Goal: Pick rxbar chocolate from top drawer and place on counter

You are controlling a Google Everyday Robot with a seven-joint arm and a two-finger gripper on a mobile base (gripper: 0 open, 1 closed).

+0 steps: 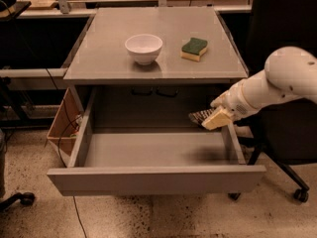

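My gripper [210, 118] is at the right side of the open top drawer [153, 179], lifted above its floor, and is shut on the rxbar chocolate [199, 116], a dark bar with pale stripes sticking out to the left of the fingers [217, 119]. The white arm reaches in from the right. The drawer's inside shows nothing else. The counter [109, 58] is above, just behind the gripper's height.
A white bowl [143, 48] and a green-and-yellow sponge [194, 49] sit on the counter. A cardboard box [63, 125] with cables stands left of the drawer. A black chair [287, 148] stands behind the arm at the right.
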